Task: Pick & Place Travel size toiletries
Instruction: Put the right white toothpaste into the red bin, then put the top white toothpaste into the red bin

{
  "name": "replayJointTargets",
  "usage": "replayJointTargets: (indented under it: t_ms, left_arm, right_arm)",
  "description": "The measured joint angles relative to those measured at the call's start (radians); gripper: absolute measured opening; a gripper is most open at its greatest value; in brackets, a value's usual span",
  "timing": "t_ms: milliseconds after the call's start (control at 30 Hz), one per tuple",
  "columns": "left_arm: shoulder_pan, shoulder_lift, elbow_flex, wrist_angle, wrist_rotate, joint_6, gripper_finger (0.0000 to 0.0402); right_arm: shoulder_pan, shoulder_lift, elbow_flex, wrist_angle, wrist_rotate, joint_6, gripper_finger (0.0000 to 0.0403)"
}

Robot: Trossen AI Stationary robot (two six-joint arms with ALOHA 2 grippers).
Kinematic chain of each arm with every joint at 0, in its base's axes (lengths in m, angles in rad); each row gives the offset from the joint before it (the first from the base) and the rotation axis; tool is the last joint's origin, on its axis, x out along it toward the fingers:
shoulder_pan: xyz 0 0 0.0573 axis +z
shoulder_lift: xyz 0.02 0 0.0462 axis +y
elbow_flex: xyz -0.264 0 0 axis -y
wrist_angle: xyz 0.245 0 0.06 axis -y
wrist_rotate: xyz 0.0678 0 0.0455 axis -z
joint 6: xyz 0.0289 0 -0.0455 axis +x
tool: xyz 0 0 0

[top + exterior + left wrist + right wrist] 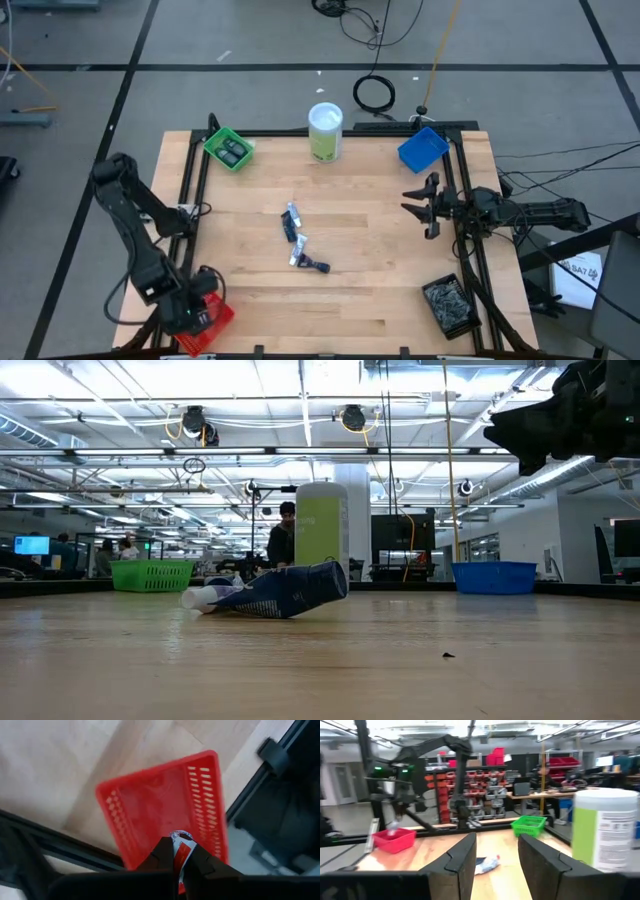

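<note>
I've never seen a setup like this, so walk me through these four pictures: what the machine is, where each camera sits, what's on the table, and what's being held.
It is a robot with two dark arms at a wooden table, each ending in a two-finger gripper.

One picture looks straight down. One looks level across the tabletop. The other two come from cameras on each arm's wrist.

On the table: a red bin, green bin, blue bin, dark bin, a tall white-and-green canister, and a small pile of toiletries in the middle.

The left gripper is over the red bin, shut on a small red-and-white item. The right gripper is open and empty at the table's right edge.
</note>
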Motion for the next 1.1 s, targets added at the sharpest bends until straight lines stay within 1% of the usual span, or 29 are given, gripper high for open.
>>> replayJointTargets:
  t_ms: [67, 167, 300, 433, 567, 733, 867, 967, 1100]
  left_arm:
    - [0.001, 0.011, 0.000, 0.023, 0.024, -0.070, 0.0005]
    - [0.002, 0.017, 0.000, 0.070, 0.078, -0.198, 0.0006]
    - [0.002, 0.017, 0.000, 0.140, 0.147, -0.298, 0.0007]
    - [0.002, 0.017, 0.000, 0.132, 0.187, -0.355, 0.0013]
    - [0.002, 0.017, 0.000, 0.077, 0.224, -0.403, 0.0043]
    - [0.002, 0.017, 0.000, 0.056, 0.233, -0.406, 0.0090]
    - [0.002, 0.017, 0.000, 0.055, 0.233, -0.388, 0.0119]
    - [0.002, 0.017, 0.000, 0.052, 0.236, -0.352, 0.0131]
    - [0.006, 0.017, 0.000, 0.051, 0.241, -0.341, 0.0135]
  right_arm:
    - [0.000, 0.000, 0.000, -0.001, 0.022, -0.009, 0.0134]
    - [0.000, 0.000, 0.000, 0.000, 0.022, -0.011, 0.0134]
    - [0.000, 0.000, 0.000, -0.004, 0.019, -0.010, 0.0134]
    - [0.000, 0.000, 0.000, -0.004, 0.019, -0.008, 0.0134]
    - [0.000, 0.000, 0.000, -0.005, 0.019, -0.007, 0.0134]
    - [0.000, 0.000, 0.000, -0.005, 0.018, 0.004, 0.0134]
    - [0.000, 0.000, 0.000, -0.005, 0.018, 0.011, 0.0134]
    - [0.000, 0.000, 0.000, -0.005, 0.018, 0.011, 0.0134]
    - [0.000, 0.000, 0.000, -0.005, 0.018, 0.011, 0.0134]
